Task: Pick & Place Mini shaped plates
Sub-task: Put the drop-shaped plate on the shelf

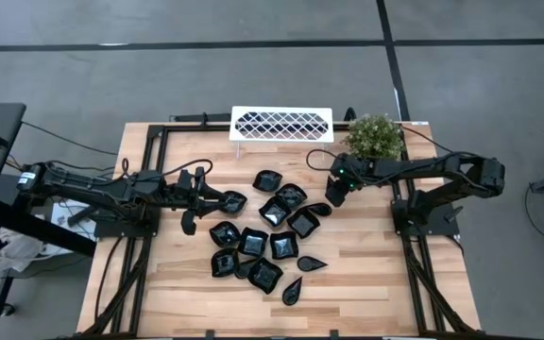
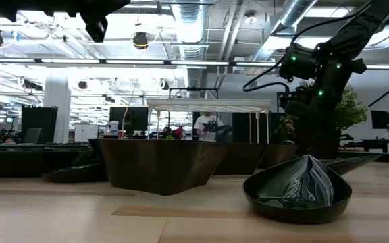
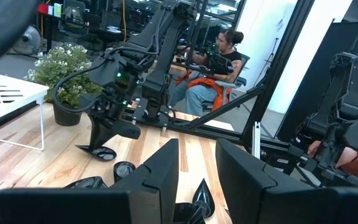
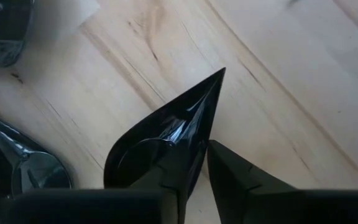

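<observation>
Several glossy black mini plates (image 1: pixel 270 236) lie clustered mid-table on their bases. A teardrop one (image 2: pixel 299 189) and a square one (image 2: pixel 157 165) are nearest the low camera. My right gripper (image 1: pixel 334 192) hangs at the cluster's far right corner, closing on a teardrop plate (image 4: pixel 166 134). The left wrist view also shows this plate (image 3: pixel 127 129). My left gripper (image 1: pixel 217 200) is raised at the cluster's left side and points level toward the right. Its fingers (image 3: pixel 166 174) stand a narrow gap apart. One plate (image 1: pixel 235 200) sits just beyond the tips; I cannot tell if they touch. My right gripper is closing on the teardrop plate at its side rim (image 4: pixel 194 140), toward the round end. One finger is inside the bowl and one outside. The fingers come from above, pointing down. The plate sits about level on the wood, its pointed tip (image 4: pixel 221 71) away from the fingers.
The white lattice tray (image 1: pixel 281 124) stands at the far edge, and the potted green plant (image 1: pixel 374 137) is to its right, close behind my right arm. Bare wood lies near the right and near-left edges. A seated person (image 3: pixel 219 62) is beyond the table.
</observation>
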`<state>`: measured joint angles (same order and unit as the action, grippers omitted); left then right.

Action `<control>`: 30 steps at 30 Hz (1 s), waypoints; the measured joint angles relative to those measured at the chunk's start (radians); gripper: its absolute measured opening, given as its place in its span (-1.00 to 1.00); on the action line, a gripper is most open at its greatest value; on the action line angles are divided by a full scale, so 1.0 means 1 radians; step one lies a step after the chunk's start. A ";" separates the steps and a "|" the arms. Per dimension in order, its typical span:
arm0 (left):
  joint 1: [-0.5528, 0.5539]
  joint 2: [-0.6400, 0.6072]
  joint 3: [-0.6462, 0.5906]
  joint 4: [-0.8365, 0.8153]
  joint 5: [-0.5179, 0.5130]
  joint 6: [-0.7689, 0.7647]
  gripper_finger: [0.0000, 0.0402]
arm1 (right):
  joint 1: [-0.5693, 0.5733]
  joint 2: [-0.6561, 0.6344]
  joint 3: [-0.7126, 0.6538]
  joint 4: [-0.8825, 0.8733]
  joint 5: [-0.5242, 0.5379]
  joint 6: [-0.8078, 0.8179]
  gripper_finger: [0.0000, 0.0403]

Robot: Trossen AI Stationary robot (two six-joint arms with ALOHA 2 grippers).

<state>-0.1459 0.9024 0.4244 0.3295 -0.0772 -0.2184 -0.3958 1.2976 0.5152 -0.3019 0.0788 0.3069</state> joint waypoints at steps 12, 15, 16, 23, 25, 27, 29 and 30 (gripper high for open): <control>0.000 0.000 0.000 0.000 0.000 0.000 -0.46 | 0.000 0.000 0.000 0.000 0.000 0.002 -0.98; 0.000 0.000 0.000 0.000 0.000 0.000 -0.46 | 0.000 0.000 0.000 -0.002 0.000 0.008 -0.98; 0.000 0.000 0.000 0.000 0.000 0.000 -0.46 | 0.000 0.000 0.000 -0.002 0.000 0.008 -0.99; 0.000 0.000 0.000 0.000 0.000 0.000 -0.46 | 0.000 -0.003 0.042 -0.050 0.000 0.032 -0.99; 0.000 0.000 0.000 0.000 0.000 0.000 -0.46 | 0.000 -0.003 0.067 -0.066 0.000 0.032 -0.99; 0.000 0.000 0.000 0.000 0.000 0.000 -0.46 | 0.000 -0.003 0.094 -0.086 0.000 0.031 -0.99; 0.000 0.000 0.000 0.000 0.000 0.000 -0.46 | 0.000 -0.003 0.130 -0.124 0.000 0.027 -0.99; 0.000 0.000 0.000 0.000 0.000 0.000 -0.46 | 0.001 -0.003 0.148 -0.148 0.000 0.026 -1.00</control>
<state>-0.1459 0.9024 0.4244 0.3298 -0.0772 -0.2181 -0.3949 1.2942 0.6634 -0.4495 0.0788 0.3325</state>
